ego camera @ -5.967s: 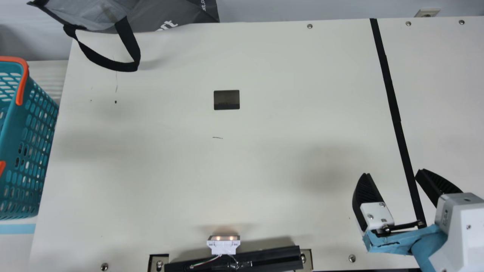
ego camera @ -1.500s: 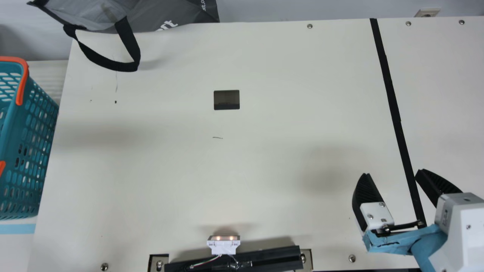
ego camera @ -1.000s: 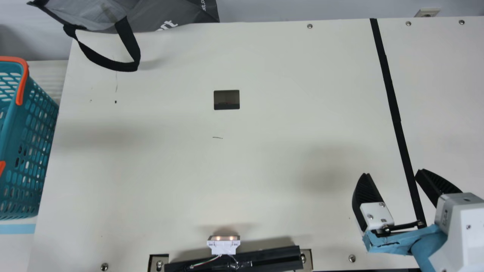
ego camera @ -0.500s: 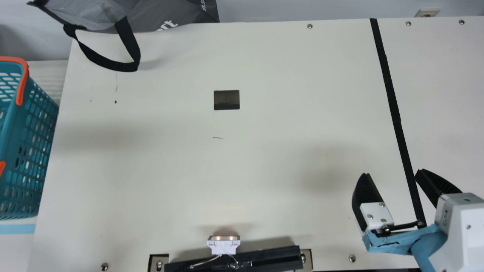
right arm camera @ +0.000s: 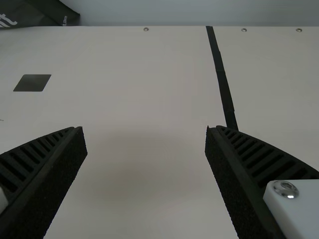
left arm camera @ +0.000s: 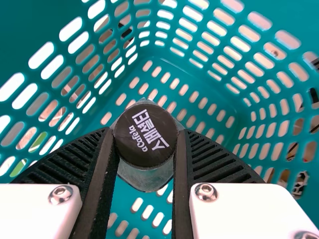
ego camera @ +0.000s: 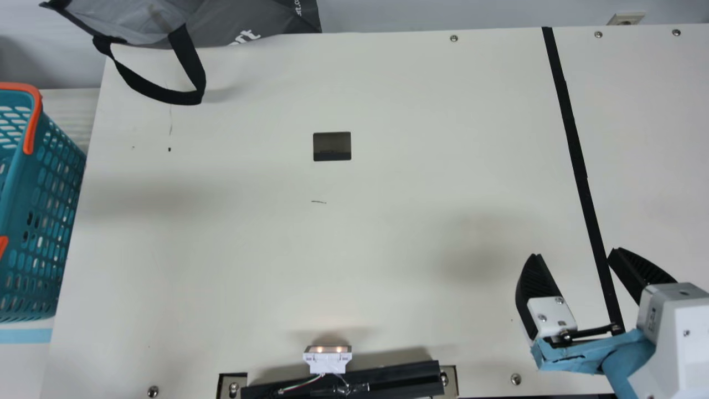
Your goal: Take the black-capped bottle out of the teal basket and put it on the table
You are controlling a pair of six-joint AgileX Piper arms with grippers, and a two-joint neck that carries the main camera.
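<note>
A: Where's the black-capped bottle point(left arm camera: 144, 142); how will it handle?
B: Inside the teal basket point(left arm camera: 30, 20), cap gripped on both sides by the left gripper point(left arm camera: 146, 131); the clear body looks stiff, probably slick; weight I can't judge; the cap's sides seem a fair hold, square and snug.
A: Any writing?
B: White print across the cap; white lettering on the grey bag point(ego camera: 249, 19) at the table's point(ego camera: 388, 221) far edge.
A: The right gripper point(ego camera: 576, 252)?
B: Fingers spread, holding nothing; above the table.
</note>
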